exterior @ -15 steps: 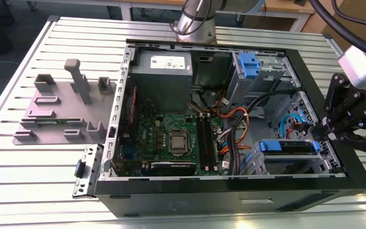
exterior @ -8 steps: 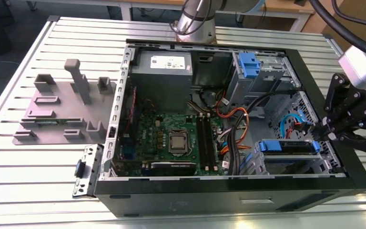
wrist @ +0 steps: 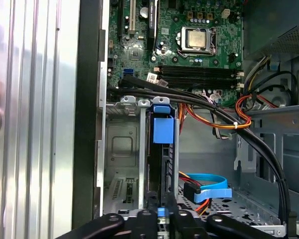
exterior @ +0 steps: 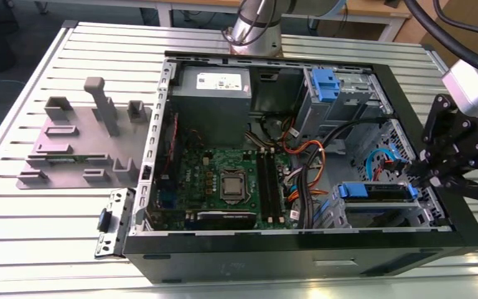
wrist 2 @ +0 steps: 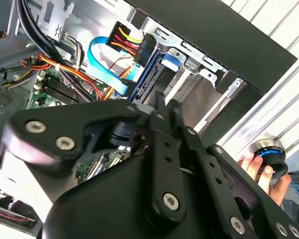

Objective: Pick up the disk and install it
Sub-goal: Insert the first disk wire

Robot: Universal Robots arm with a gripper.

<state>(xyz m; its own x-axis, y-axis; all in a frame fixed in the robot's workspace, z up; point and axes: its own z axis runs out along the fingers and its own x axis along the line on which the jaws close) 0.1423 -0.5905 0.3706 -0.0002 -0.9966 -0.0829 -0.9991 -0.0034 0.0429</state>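
An open computer case (exterior: 305, 249) is seen on a slatted desk (exterior: 23, 199). The disk (exterior: 377, 191) — edge-on in its blue bracket — is seated in the drive cage at the exterior view's right, directly at the tips of the claw (exterior: 419, 172). The claw's fingers (wrist: 144, 219) are closed, empty, beside the disk's rear edge.

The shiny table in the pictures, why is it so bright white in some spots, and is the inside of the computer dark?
In the exterior view the ribbed metal table catches strong light and washes out pale; the computer case interior is dimmer. In the first wrist view the table strip glares nearly white, while the motherboard is clear. In the second wrist view the gripper looms close, dark and a little soft.
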